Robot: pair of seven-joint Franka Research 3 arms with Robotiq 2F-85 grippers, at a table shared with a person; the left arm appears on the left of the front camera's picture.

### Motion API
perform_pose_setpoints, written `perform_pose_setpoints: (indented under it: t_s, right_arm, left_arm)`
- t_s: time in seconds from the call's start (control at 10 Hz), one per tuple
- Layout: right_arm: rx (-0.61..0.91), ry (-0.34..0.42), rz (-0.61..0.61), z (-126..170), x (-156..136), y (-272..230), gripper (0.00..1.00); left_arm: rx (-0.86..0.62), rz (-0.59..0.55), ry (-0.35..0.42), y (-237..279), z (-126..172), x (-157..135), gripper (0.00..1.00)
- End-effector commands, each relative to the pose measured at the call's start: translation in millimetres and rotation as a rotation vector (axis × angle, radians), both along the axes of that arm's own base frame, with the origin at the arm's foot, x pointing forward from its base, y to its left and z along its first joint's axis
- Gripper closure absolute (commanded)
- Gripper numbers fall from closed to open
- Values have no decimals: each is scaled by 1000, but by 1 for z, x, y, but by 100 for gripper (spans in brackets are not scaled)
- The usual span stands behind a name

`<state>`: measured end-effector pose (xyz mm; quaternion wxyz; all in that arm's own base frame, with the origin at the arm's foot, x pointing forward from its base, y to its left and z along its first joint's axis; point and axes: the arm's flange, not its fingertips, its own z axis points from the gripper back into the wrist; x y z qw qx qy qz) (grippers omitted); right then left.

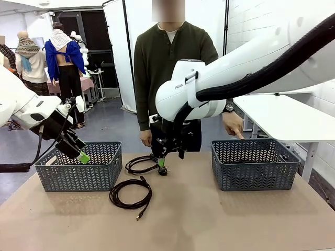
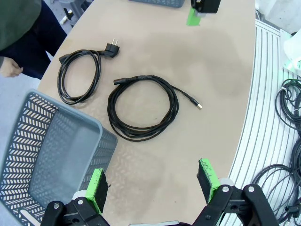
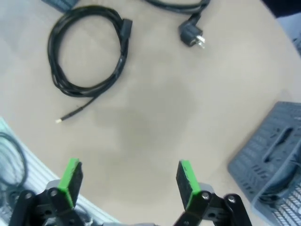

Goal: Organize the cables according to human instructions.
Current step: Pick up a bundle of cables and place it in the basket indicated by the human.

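Pickup looks next: person's hand (image 1: pixel 233 127) points at the right basket (image 1: pixel 255 178), so the right gripper (image 1: pixel 161 162), jaws spread as on the left gripper (image 2: pixel 151 169), must lower onto the plug-ended cable (image 1: pixel 141 163).

The work table (image 1: pixel 235 219) has a plain tan top. A white side table (image 1: pixel 285 117) on white legs stands to the right, beside a white-painted brick wall (image 1: pixel 251 21). White fabric screens (image 1: pixel 138 36) on black frames stand beyond the work table's far side. The floor (image 1: pixel 107 125) is smooth and grey-blue. A dark opening (image 1: pixel 97 31) lies at the back left. A small table with a pink cover (image 1: pixel 88 82) stands near it. Lighting is even and diffuse.
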<state>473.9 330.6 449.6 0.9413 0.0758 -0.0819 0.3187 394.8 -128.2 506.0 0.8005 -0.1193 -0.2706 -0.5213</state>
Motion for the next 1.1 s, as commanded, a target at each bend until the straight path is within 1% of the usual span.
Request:
perform_pose_setpoints:
  t_s: [0.0, 0.3, 0.4, 0.5, 1.0]
  right_arm:
    - [-29, 9, -30, -13, 11, 19, 0]
    - [-51, 45, -40, -36, 17, 33, 0]
    - [-62, 36, -29, -37, 17, 32, 0]
    - [-23, 50, -14, -37, 13, 24, 0]
    - [-23, 50, -14, -37, 13, 24, 0]
  left_arm:
    - [-17, -21, 0, 4, -1, 3, 0]
    - [-17, -21, 0, 4, -1, 3, 0]
    - [-17, -21, 0, 4, -1, 3, 0]
    - [-17, -21, 0, 4, -1, 3, 0]
    - [-17, -21, 0, 4, -1, 3, 0]
